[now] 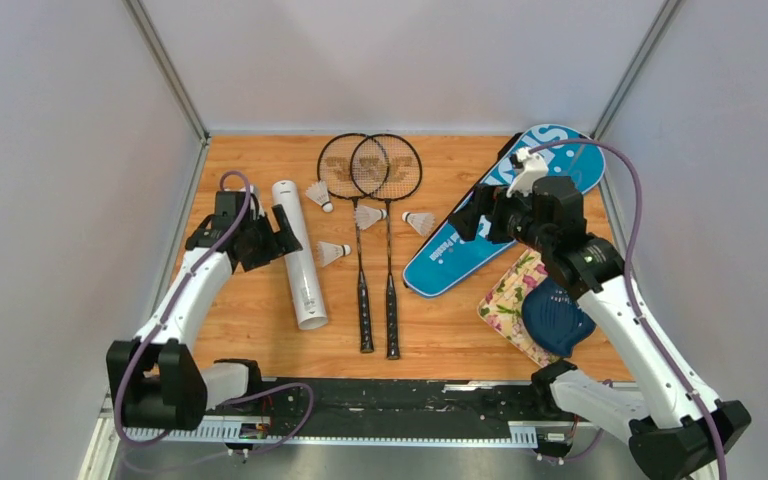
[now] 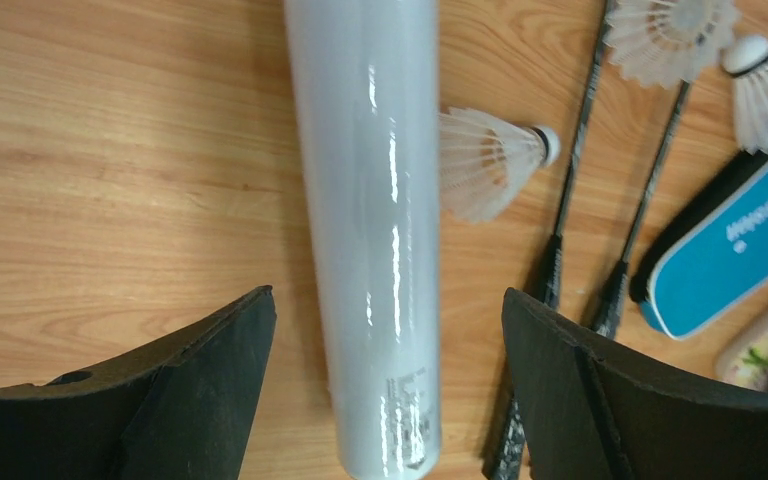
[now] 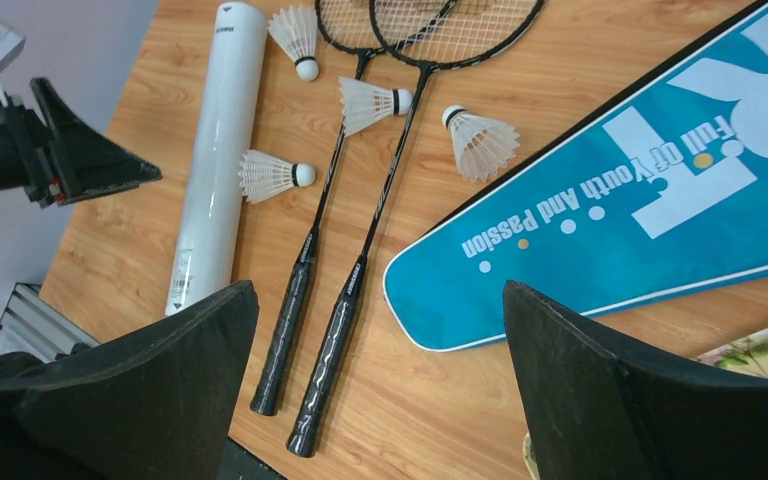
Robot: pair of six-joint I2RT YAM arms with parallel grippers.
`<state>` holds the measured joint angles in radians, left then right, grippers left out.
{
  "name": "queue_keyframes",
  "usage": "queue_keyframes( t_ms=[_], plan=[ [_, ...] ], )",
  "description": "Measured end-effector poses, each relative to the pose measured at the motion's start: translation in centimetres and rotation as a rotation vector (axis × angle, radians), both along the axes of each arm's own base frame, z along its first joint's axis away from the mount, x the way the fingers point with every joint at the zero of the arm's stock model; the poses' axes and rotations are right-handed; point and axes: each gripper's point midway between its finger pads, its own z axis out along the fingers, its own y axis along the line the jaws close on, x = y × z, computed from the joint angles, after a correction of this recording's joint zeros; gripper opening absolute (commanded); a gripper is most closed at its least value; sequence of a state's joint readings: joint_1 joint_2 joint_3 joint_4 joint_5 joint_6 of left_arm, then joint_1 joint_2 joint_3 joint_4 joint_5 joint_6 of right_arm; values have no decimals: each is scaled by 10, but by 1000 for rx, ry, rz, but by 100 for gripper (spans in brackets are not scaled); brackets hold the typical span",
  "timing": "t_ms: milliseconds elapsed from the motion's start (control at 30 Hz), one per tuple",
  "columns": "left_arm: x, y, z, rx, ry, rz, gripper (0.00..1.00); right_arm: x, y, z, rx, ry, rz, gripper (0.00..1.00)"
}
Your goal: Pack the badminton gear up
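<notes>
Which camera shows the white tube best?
Top external: the whole white tube shows, end to end. Left wrist shows only part of it, close up. Right wrist shows nearly all of it, slanted, its far end at the frame edge.

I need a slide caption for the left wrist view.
Open left end effector framing the white tube, with a shuttlecock and two rackets beside it.

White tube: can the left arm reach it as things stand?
Probably yes: the open jaws of the left arm hang over the white tube, one each side, nothing between; a shuttlecock lies close beside it.
</notes>
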<state>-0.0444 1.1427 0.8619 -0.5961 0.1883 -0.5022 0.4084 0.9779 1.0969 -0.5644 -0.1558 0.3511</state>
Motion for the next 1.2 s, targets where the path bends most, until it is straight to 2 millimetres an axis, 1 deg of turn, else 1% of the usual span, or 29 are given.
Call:
queue_keyframes(
  t_ms=[67,133,167,233,267,300,400,500,633,767,867,967,1000,1100,1200],
  plan=[
    [6,7,-13,45,51,13,91,1,8,-7,-6,19,25,96],
    [20,14,-21,93,98,13,91,1,15,-15,-17,42,47,96],
    [31,18,-24,122,122,5,92,1,17,-18,-22,49,54,96],
    [50,20,-29,153,147,-22,96,0,20,-20,-29,52,71,96],
    [64,21,-32,166,152,-41,96,-1,21,-21,-31,50,77,96],
    [72,20,-36,171,155,-55,97,-1,21,-21,-35,46,81,96],
    [88,13,-49,149,190,-103,97,0,21,-22,-42,34,88,96],
    [102,9,-55,138,203,-119,97,-1,20,-25,-49,29,91,96],
    [121,8,-58,140,203,-124,97,-1,19,-26,-56,24,94,96],
    [128,10,-65,155,220,-126,97,-1,20,-26,-60,19,97,96],
    [131,14,-73,176,236,-130,94,0,20,-27,-58,17,97,96],
    [130,17,-80,196,250,-135,89,0,21,-28,-58,18,98,95],
    [131,18,-81,202,249,-138,87,1,21,-29,-59,19,98,95],
    [133,19,-81,210,239,-143,84,4,23,-33,-62,27,100,95],
    [135,19,-83,218,227,-147,84,6,25,-39,-67,46,106,95]
  ],
)
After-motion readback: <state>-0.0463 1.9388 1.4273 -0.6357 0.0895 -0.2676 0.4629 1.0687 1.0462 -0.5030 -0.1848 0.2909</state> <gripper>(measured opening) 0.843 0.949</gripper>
